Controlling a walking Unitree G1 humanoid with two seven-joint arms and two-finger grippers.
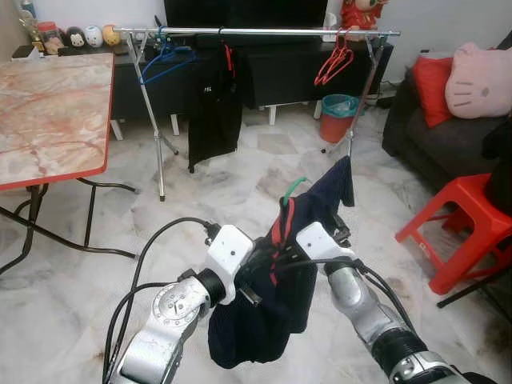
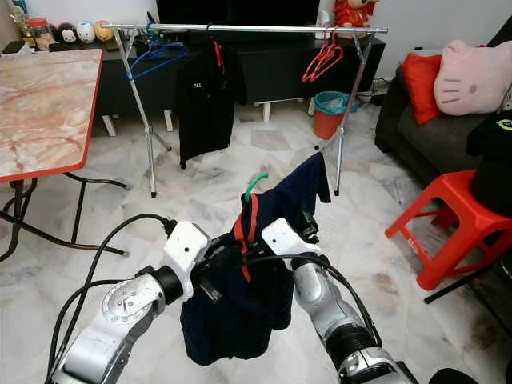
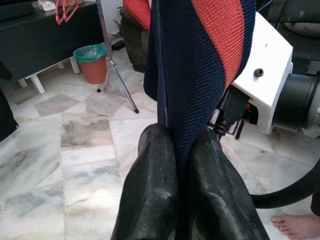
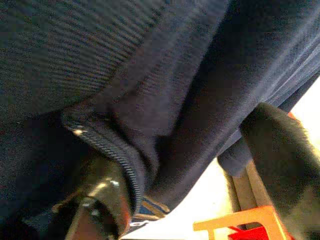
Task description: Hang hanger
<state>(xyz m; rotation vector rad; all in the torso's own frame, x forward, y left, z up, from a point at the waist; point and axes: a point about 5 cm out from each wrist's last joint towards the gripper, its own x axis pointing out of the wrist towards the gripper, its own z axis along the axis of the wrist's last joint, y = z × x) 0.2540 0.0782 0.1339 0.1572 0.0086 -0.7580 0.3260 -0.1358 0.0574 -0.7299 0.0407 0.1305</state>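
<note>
Marble floor (image 1: 240, 192) beneath clothes rack (image 1: 256, 32), red stool (image 1: 464, 224).

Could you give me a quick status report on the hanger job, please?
Left gripper shut on navy garment. Right gripper in its folds, grip unclear. Green hanger hook pokes up. Rail ahead across floor, not reached.
</note>
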